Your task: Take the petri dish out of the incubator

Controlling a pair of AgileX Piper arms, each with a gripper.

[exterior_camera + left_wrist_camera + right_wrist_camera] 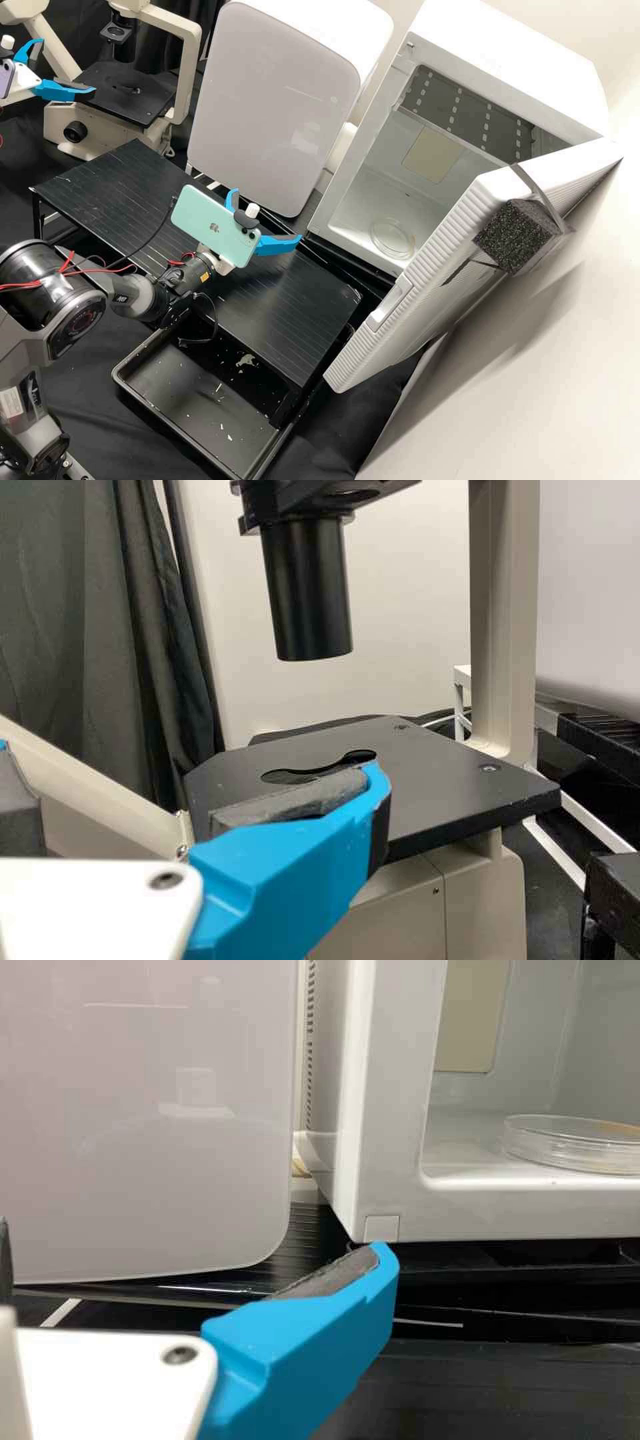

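The clear petri dish (pixel 393 239) lies on the floor of the white incubator (pixel 513 57), whose door stands wide open. My right gripper (pixel 267 214) is open above the black rack, outside the incubator and short of its opening. In the right wrist view, the dish (pixel 572 1144) rests just inside the opening of the incubator (pixel 388 1100), apart from the spread fingers of my right gripper (pixel 194 1238). Over by the microscope, my left gripper (pixel 69 65) stands open; in the left wrist view nothing is between the fingers of that gripper (pixel 190 760).
The incubator's ribbed door (pixel 417 273) slants outward on the right, with a black foam block (pixel 512 237) strapped to it. A closed white appliance (pixel 273 100) stands left of the incubator. The black rack (pixel 293 300) overhangs a black tray (pixel 180 423). The microscope stage (pixel 450 790) is near my left gripper.
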